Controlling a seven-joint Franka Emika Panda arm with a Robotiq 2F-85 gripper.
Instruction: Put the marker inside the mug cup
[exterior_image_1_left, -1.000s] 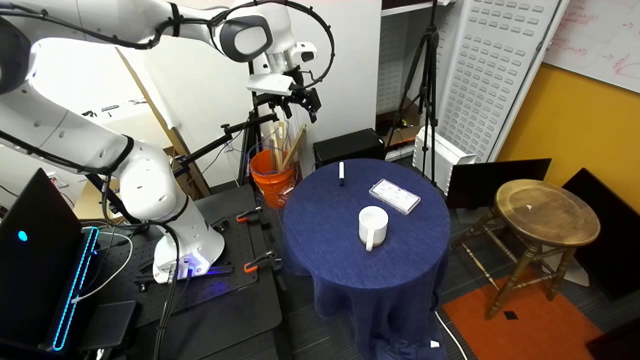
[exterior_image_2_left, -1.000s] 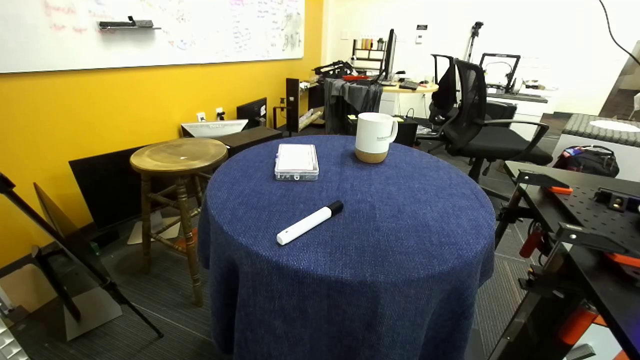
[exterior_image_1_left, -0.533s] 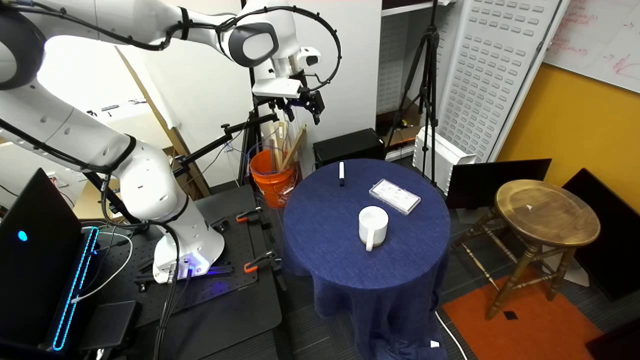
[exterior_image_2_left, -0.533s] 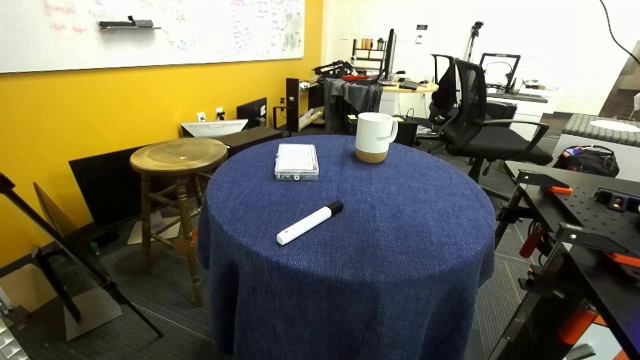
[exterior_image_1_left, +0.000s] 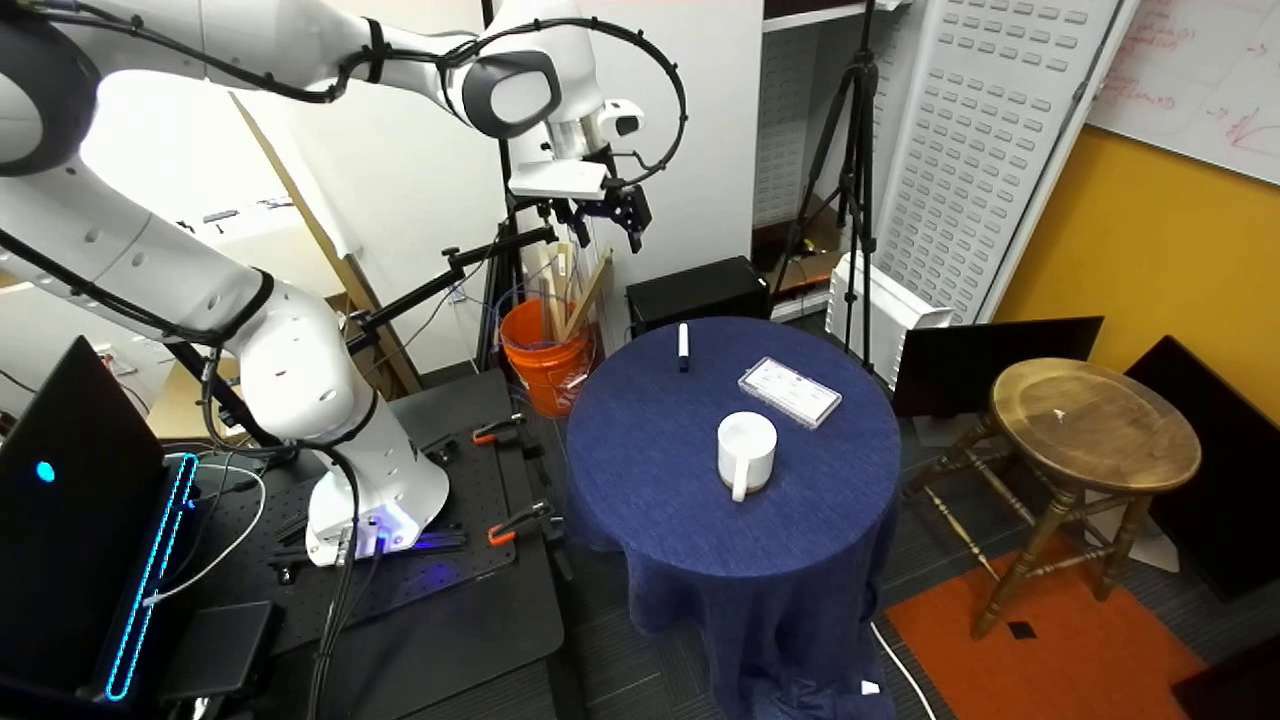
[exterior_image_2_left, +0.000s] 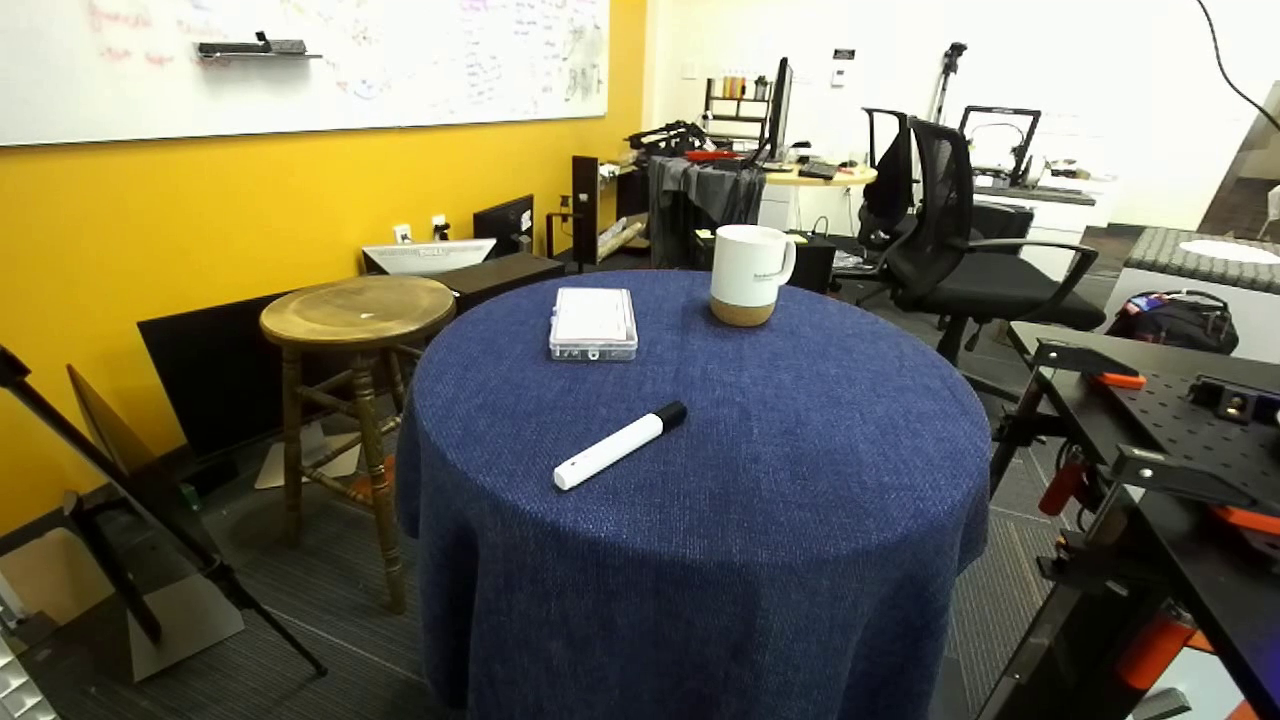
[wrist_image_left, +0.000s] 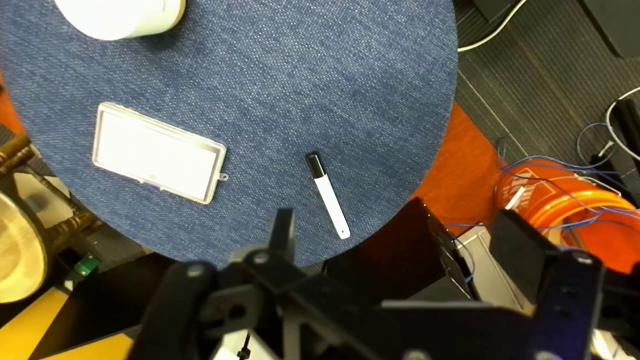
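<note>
The marker is white with a black cap and lies on the round table near its edge. It shows also in an exterior view and in the wrist view. The mug cup is white with a cork base and stands upright on the table, apart from the marker. It also stands in an exterior view and is cut off in the wrist view. My gripper is high up, beyond the table edge on the marker's side. In the wrist view its fingers are wide apart with nothing between them.
A flat clear-cased white box lies on the blue-covered table near the mug. A wooden stool and a black tripod stand beside the table. An orange bucket with wood pieces stands below my gripper.
In an exterior view, my arm and gripper have moved slightly to the right and down. The marker, mug and box have not moved.
</note>
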